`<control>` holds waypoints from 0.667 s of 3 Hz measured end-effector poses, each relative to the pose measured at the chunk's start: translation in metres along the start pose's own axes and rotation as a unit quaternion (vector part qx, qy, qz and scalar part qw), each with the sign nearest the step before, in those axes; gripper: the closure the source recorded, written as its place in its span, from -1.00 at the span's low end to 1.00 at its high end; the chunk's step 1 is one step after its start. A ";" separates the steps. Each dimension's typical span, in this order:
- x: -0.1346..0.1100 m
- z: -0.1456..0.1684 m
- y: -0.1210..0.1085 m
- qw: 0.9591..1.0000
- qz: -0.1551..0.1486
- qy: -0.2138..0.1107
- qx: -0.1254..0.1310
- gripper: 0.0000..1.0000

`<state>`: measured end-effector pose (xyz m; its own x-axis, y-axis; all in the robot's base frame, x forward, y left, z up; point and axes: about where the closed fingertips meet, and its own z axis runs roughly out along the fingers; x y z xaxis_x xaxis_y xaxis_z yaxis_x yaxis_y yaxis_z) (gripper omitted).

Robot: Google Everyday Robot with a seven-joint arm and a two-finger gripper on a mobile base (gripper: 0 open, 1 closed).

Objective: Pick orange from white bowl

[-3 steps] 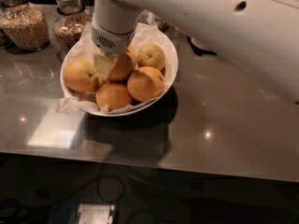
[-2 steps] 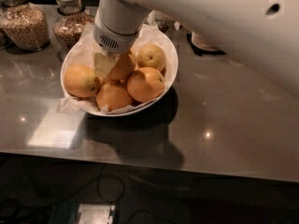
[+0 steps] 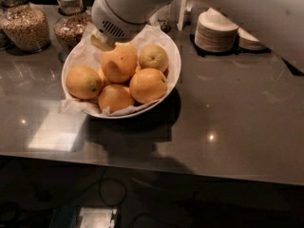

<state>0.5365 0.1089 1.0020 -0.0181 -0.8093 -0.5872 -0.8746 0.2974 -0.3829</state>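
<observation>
At the pile's top, in the middle of the wide oval glossy white bowl (image 3: 175, 61), the large dimpled yellow-orange orange (image 3: 118, 64) sits just under the tool (image 3: 105, 42); whether the tool grips it cannot be told. Two glass jars (image 3: 26, 25) crowd the rim at 10 o'clock, and stacked white plates (image 3: 216, 32) stand at 2. The grey bench (image 3: 237, 118) lies open from 3 to 5. Since earlier, the tool has risen, uncovering the orange.

Glossy grey countertop (image 3: 237, 118), glass jars (image 3: 26, 25), stacked plates (image 3: 216, 32), dark floor (image 3: 199, 203) below.
</observation>
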 end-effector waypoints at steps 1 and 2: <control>-0.002 -0.001 0.000 1.000 -0.003 -0.004 0.000 1.00; -0.002 -0.001 0.000 1.000 -0.003 -0.004 0.000 0.61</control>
<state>0.5361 0.1101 1.0037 -0.0092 -0.8066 -0.5910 -0.8742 0.2933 -0.3868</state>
